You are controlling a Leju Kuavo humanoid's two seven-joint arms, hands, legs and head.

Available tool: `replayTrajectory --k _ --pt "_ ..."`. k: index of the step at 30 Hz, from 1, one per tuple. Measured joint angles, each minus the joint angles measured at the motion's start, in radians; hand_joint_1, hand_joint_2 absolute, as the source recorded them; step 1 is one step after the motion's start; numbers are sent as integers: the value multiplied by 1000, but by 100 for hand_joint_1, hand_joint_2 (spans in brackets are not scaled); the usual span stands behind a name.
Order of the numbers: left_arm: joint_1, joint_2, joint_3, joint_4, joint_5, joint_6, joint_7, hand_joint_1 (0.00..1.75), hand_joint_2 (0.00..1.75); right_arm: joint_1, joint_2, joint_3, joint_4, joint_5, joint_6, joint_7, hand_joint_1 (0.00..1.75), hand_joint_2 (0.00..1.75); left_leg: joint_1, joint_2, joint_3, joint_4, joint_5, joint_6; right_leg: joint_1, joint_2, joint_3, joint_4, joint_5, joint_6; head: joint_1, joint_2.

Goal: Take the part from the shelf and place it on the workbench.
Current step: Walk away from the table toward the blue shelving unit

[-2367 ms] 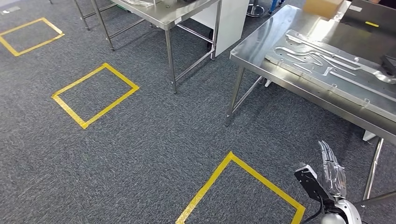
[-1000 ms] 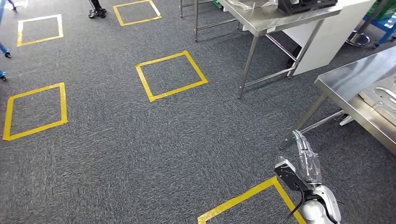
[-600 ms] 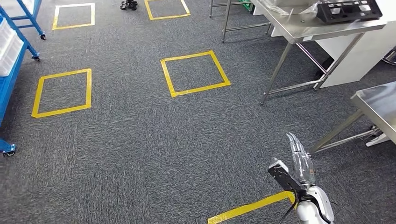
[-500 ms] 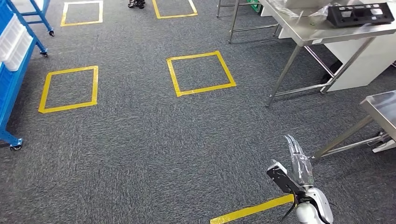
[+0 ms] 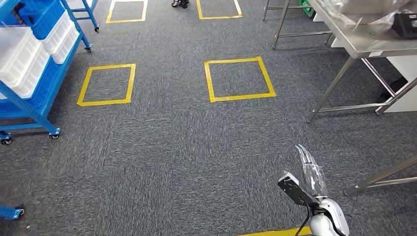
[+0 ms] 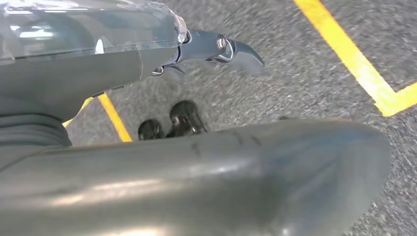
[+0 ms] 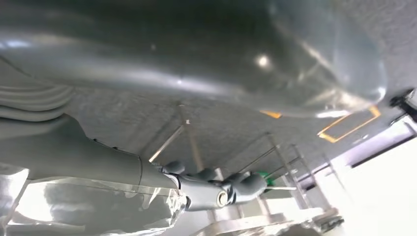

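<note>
A blue wheeled shelf [image 5: 30, 101] stands at the left, carrying white bins [image 5: 22, 61] and a blue bin [image 5: 42, 12]; I cannot make out any part in them. My right hand [image 5: 311, 175] hangs low at the right over the carpet, fingers stretched out, holding nothing. The right wrist view shows that hand [image 7: 147, 172] with straight fingers [image 7: 221, 189] and table legs beyond. In the left wrist view my left hand [image 6: 98, 64] has its fingers [image 6: 221, 46] extended over the carpet and nothing in it.
A steel table [image 5: 364, 44] with a black tray [image 5: 405, 24] and plastic wrap stands at the upper right; another table leg [image 5: 383, 177] is at the lower right. Yellow tape squares [image 5: 239, 78] [image 5: 105, 84] mark the grey carpet. A person's shoes [image 5: 179, 3] are at the far edge.
The whole view has swung left: the workbench with the metal plate slid out to the right and the blue shelf came in at the left. My right hand keeps its pose.
</note>
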Motion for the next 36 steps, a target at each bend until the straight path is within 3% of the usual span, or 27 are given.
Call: replayTrajectory --k 2,3,4,6,8,9,11,12,14,16,18,19,20,23,25,27,29,30,31,33,34,35,36 --pt "0 0 1 0 3 -1 1 0 0 -3 2 2 1 1 5 1 0 0 -2 57 -68 149 -75 -10 4 -45 8 -15 5 -14 0 0" --pt "-1 0 1 0 4 -1 1 0 0 -3 3 3 2 1 6 1 0 0 -1 73 -97 214 -102 -14 7 -64 9 -14 4 -17 -1 0" --pt "0 1 1 0 4 -2 1 0 0 -3 4 3 3 1 6 1 0 0 0 76 -96 217 -94 -16 8 -77 9 -12 2 -18 -1 0" --pt "1 2 2 0 2 -5 1 0 0 -5 4 5 4 1 6 2 0 0 1 94 -33 106 -35 -16 9 -99 11 -7 -3 -15 -1 0" --pt "0 5 1 -1 -6 -11 2 0 0 -7 4 7 4 1 6 3 0 0 -4 122 39 -24 9 -6 12 -117 12 1 -11 -7 -1 0" --pt "0 6 1 -1 -11 -15 3 0 0 -7 4 8 3 1 6 4 0 0 -6 128 55 -53 15 1 14 -124 13 4 -15 -3 -1 0" --pt "3 8 1 -1 -20 -24 4 0 0 -6 4 8 -1 0 6 7 0 0 -9 116 58 -65 18 13 14 -138 14 6 -17 6 0 0" --pt "6 9 1 -1 -23 -28 4 0 0 -4 4 8 -6 -1 6 10 0 0 -7 109 58 -69 21 18 12 -137 15 8 -20 11 -1 0" --pt "8 11 0 -1 -31 -37 4 0 0 4 3 8 -23 -5 6 16 0 0 -3 95 61 -79 29 28 7 -100 2 43 -48 22 0 0" --pt "7 13 -2 -1 -38 -48 3 0 0 20 2 5 -39 -9 6 21 0 0 0 80 61 -83 33 34 -1 -52 -50 156 -113 31 0 0" --pt "7 15 -3 -2 -44 -55 3 0 0 38 2 2 -51 -12 6 27 0 0 -1 60 57 -81 34 35 -8 -40 -111 279 -160 37 0 0" --pt "7 16 -4 -2 -47 -57 3 0 0 45 2 1 -58 -12 7 31 0 0 0 50 57 -80 34 34 -12 -39 -122 297 -156 40 0 0" --pt "7 17 -5 -2 -49 -58 4 0 0 49 2 0 -66 -12 8 35 0 0 0 39 57 -78 34 33 -16 -38 -114 275 -131 42 0 0" --pt "6 19 -10 -2 -52 -53 6 0 0 55 3 -7 -91 -6 15 43 0 0 3 9 56 -70 32 20 -27 -8 -22 79 -33 48 0 0" --pt "5 24 -11 -2 -51 -49 7 0 0 60 3 -14 -103 -3 21 46 0 0 3 -7 50 -67 34 6 -25 6 1 26 -19 44 0 0" --pt "8 28 -11 -2 -47 -46 5 0 0 64 3 -19 -112 -3 24 49 0 0 4 -19 43 -68 38 -7 -19 -9 -3 27 -14 30 0 0" --pt "11 30 -11 -2 -45 -45 2 0 0 64 4 -25 -122 -3 24 49 0 0 6 4 31 -45 19 -15 -17 -26 -4 23 -9 13 0 0" --pt "10 32 -11 -2 -45 -44 1 0 0 65 4 -28 -126 -3 24 49 0 0 6 27 15 -6 -8 -17 -16 -36 -5 20 -7 5 0 0" --pt "8 35 -11 -2 -44 -44 -1 0 0 68 4 -32 -129 -4 24 49 0 0 5 51 -11 55 -45 -18 -13 -47 -6 20 -6 -2 0 0" --pt "4 39 -11 -2 -43 -44 -3 0 0 74 5 -39 -130 -5 24 49 0 0 5 72 -70 194 -110 -19 -5 -70 -9 21 -7 -8 0 0" --pt "3 41 -11 -2 -43 -44 -3 0 0 76 6 -42 -130 -5 24 49 0 0 5 75 -84 232 -121 -18 -1 -82 -10 21 -7 -9 0 0" --pt "3 43 -11 -2 -41 -43 -4 0 0 77 7 -45 -130 -5 24 49 0 0 5 77 -78 230 -112 -16 1 -92 -10 22 -8 -10 0 0" --pt "4 46 -11 -2 -40 -43 -5 0 0 78 8 -48 -130 -6 25 47 0 0 4 81 -52 188 -88 -13 3 -102 -9 23 -9 -10 0 0"
